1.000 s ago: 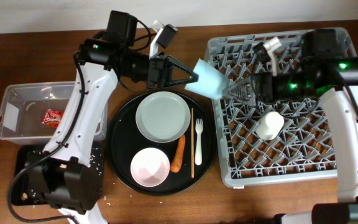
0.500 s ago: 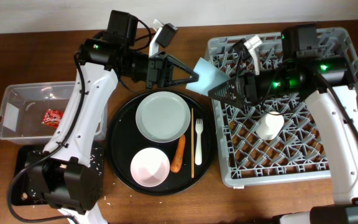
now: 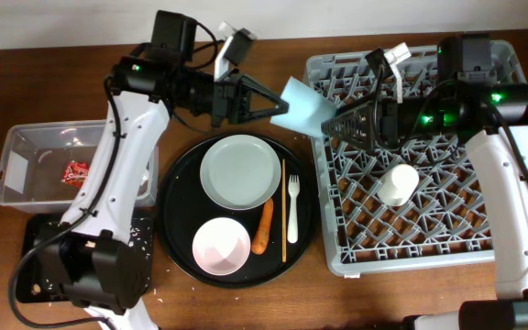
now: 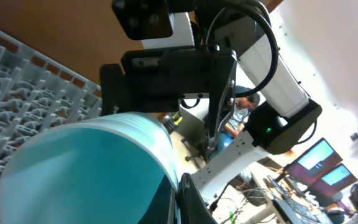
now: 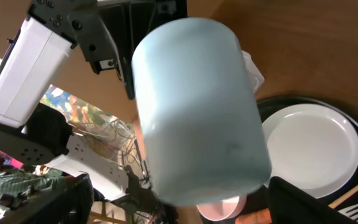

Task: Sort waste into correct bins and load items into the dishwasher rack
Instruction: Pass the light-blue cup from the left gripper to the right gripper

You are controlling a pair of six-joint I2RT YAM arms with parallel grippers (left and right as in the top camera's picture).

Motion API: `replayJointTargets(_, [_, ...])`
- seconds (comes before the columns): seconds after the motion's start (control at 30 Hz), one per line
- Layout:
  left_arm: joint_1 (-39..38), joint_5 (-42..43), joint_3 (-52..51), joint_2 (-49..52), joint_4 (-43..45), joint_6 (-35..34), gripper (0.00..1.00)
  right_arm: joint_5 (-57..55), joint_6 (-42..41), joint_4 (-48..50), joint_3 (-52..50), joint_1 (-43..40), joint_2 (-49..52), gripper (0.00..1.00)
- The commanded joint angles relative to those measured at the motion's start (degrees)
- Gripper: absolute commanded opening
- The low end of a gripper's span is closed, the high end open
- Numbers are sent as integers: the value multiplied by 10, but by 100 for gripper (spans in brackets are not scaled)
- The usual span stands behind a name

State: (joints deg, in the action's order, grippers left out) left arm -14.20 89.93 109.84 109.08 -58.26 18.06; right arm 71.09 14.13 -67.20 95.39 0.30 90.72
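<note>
L gripper snug on blue cup

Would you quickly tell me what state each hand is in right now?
Left hand: closed, holding the light blue cup.
Right hand: open, close up to the cup.
</note>
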Motion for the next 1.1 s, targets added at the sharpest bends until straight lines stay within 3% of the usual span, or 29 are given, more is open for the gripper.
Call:
replayJointTargets(0.0, [3, 2, 9, -3, 30, 9, 1, 18, 4, 15, 4, 0, -2, 89])
replayJointTargets(0.43, [-11, 2, 9, -4, 61, 9, 1, 12, 5, 86, -44, 3, -2, 89])
replayJointTargets(0.53, [-11, 2, 9, -4, 62, 9, 1, 16, 5, 101, -46, 24, -2, 87])
replayJointTargets(0.63, [-11, 3, 9, -4, 59, 9, 0, 15, 4, 126, -46, 46, -2, 75])
replayJointTargets(0.7, [-11, 3, 9, -4, 55, 9, 0, 13, 4, 129, -46, 49, -2, 72])
replayJointTargets(1.07, [-10, 2, 9, -4, 55, 9, 0, 14, 4, 139, -45, 41, -2, 71])
